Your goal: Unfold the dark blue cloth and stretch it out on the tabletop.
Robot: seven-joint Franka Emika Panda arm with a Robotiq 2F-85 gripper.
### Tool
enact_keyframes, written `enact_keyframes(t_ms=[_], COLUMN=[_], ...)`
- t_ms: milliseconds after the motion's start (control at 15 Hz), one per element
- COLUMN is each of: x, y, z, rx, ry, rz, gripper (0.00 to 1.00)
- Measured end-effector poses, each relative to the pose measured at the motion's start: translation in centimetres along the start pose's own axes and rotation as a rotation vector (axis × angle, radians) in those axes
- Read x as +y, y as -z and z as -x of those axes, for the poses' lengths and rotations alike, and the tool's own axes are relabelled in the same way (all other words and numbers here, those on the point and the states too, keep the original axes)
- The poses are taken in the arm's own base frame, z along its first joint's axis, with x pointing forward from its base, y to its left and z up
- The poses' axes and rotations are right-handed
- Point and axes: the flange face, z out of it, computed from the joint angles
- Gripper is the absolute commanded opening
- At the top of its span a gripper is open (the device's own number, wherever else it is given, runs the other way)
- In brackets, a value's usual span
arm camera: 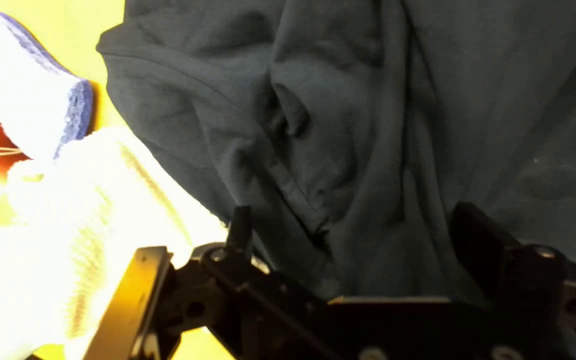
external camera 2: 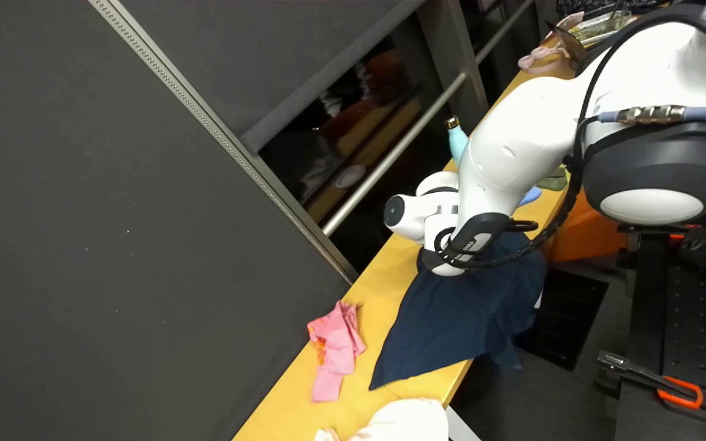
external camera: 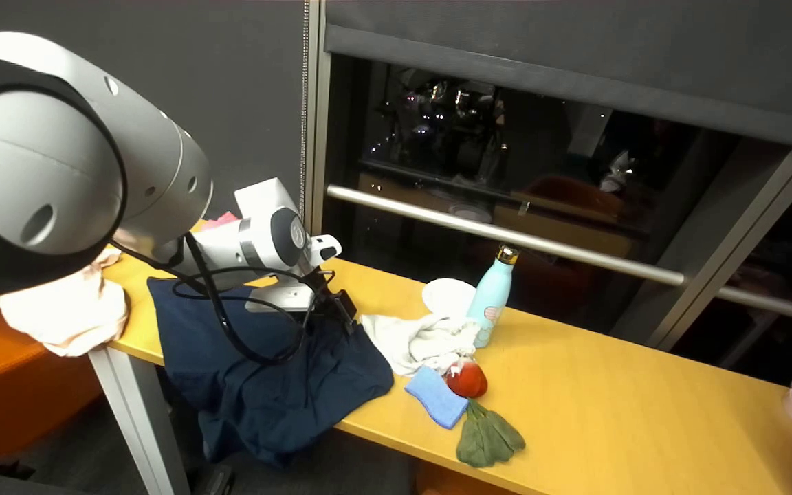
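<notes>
The dark blue cloth lies partly on the yellow tabletop and hangs over its front edge. In an exterior view its far part lies fairly flat with a pointed corner. In the wrist view the cloth looks grey and is bunched in folds. My gripper is open, with its two fingers wide apart on either side of folded cloth. In an exterior view the gripper is low over the cloth's edge by the white towel. Whether the fingertips touch the cloth cannot be told. The arm hides the gripper in an exterior view.
A white towel, blue sponge, red item, green leafy item, teal bottle and white plate stand beside the cloth. A pink cloth and a pale cloth lie at the opposite end.
</notes>
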Motion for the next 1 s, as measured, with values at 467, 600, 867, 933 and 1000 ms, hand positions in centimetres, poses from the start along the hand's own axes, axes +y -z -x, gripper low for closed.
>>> enact_keyframes(t_ms=[467,600,867,933,1000], x=[3.9,3.4,1.8,1.3,0.7], y=[-0.7,0.5,4.7,6.0,7.4], z=[-0.9,-1.6,-3.7,-4.1,-4.5], rx=[0.012,0.031,0.077,0.082,0.092], ry=[-0.055,-0.063,-0.089,-0.073,-0.049], rz=[0.055,0.037,-0.061,-0.106,-0.151], gripper=[1.0,1.0,1.0,1.0,1.0])
